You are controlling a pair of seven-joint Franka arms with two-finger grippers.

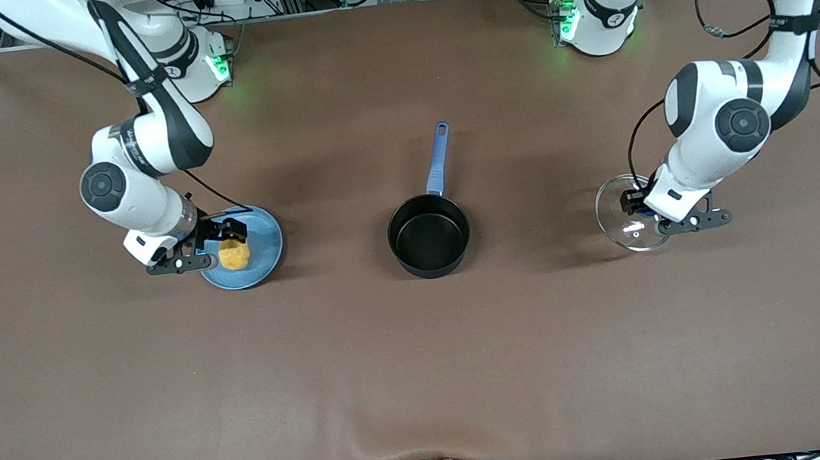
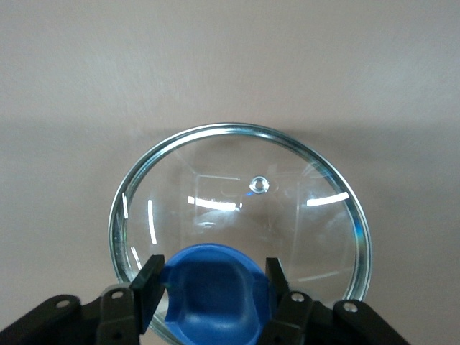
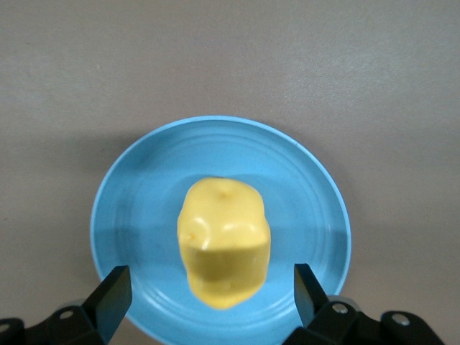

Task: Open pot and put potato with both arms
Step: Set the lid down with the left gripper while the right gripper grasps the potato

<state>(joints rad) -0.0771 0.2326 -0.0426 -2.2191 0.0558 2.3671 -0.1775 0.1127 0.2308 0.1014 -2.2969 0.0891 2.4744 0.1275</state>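
The pot (image 1: 429, 237) is being shown uncovered near the middle of the table (image 1: 426, 381), its black inside bare, nothing lying in it, and its blue handle (image 1: 437, 158) is being pointed toward the robots' bases. Toward the right arm's end of the table, the light-blue plate (image 1: 264, 239) is being used as a rest for the potato (image 1: 234, 254), which is lying alone on it, well apart from the pot. In the right wrist view the potato (image 3: 224, 250) is being seen near the middle of the plate (image 3: 144, 187).

The right gripper (image 1: 216, 244) is being held low over that plate, fingers spread wide to either side of the potato; its fingertips (image 3: 111, 293) are being kept clear of the yellow skin, and nothing is being gripped.

Toward the left arm's end, the glass lid (image 1: 615, 212) is being held away from the pot by the left gripper (image 1: 644, 211). In the left wrist view the fingers (image 2: 147, 284) are being pressed tight against both sides of the blue knob (image 2: 213, 291), with the clear lid (image 2: 237, 201) and its metal rim being seen against the brown table. Whether the lid is touching the table cannot be told.
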